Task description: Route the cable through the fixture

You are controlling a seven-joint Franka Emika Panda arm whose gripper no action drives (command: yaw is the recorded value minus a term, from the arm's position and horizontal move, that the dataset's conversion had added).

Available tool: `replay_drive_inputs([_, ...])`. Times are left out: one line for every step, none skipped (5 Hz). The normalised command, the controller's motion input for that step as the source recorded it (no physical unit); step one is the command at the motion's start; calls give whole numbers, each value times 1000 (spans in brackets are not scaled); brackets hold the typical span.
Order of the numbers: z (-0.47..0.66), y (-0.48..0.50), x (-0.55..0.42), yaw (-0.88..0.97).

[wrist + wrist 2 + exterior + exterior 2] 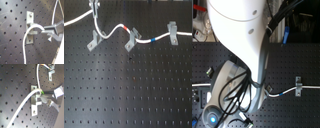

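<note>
In the first exterior view the end effector (pixel 96 6) is cut off by the upper edge, so only its fingertips show, and in the second exterior view the arm's white body hides it and most of the scene. Both wrist views show its fingers (pixel 53 28) closed narrowly on the cable (pixel 27 35), just beside the fixture (pixel 30 27). The fixture stands directly below the end effector on the black perforated table (pixel 129 95), its long flat foot slanting. From the grip the cable arches over the fixture's prongs. Its long axis runs across the first exterior view, past the red band (pixel 125 28) and blue band (pixel 152 38) through two similar brackets (pixel 132 39).
</note>
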Motion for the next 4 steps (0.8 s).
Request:
replay_drive_inputs([2,-258,-343,86])
replay_drive_inputs([50,0,-35,163])
replay_drive_inputs([49,-2,33,331])
replay_drive_inputs([177,-131,-12,203])
